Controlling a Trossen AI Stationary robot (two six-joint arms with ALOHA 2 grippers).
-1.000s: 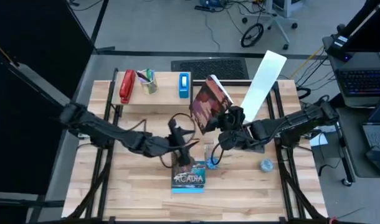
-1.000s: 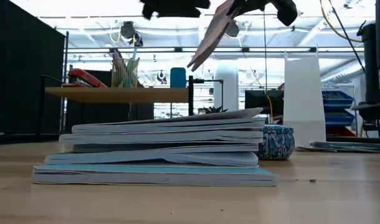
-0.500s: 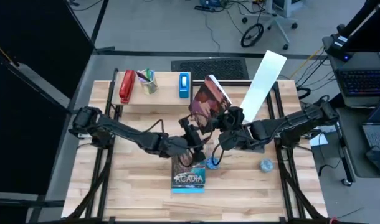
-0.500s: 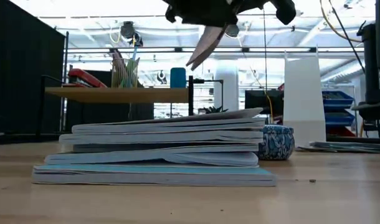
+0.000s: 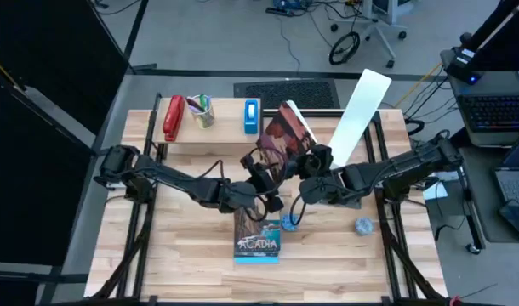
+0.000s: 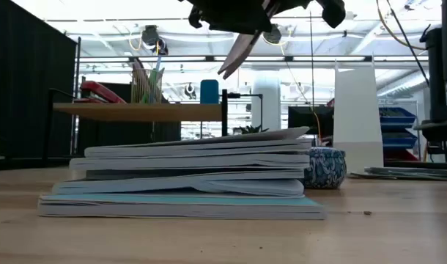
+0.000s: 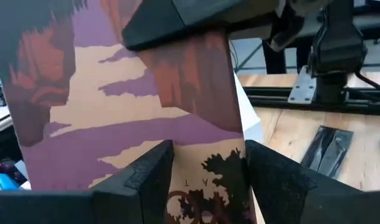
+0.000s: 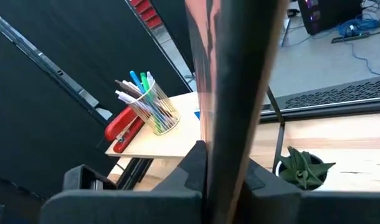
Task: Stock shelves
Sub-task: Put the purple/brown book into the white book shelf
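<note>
A book with a red and purple cover [image 5: 281,140] hangs tilted above the table's middle, with my right gripper [image 5: 313,161] shut on it. My left gripper [image 5: 264,180] stands open just to the book's left. In the left wrist view its fingers [image 7: 146,180] face the cover [image 7: 134,124]. Near the front lies a stack of books [image 5: 258,238], flat on the table. The low wood shelf [image 5: 225,129] stands at the far left. The white file holder [image 5: 359,110] stands at the far right. My right gripper pinches the book between its two fingers [image 8: 202,165], which come level from the table's right. One finger lies across the cover [image 7: 177,25]. The book is lifted clear and tilted, its lower corner [image 6: 234,62] pointing down. I cannot tell whether my left gripper touches the cover.
On the shelf sit a red stapler [image 5: 173,117], a cup of pens [image 5: 202,112] and a blue box [image 5: 253,116]. A small blue patterned pot [image 6: 326,167] stands beside the stack. A bluish object [image 5: 363,226] lies near the right edge. A small green plant [image 8: 302,165] sits just right of the shelf.
My left gripper has gone from above the stack toward the table's right, up to the held book, and now stands at its cover. The book and my right gripper have kept their place.
</note>
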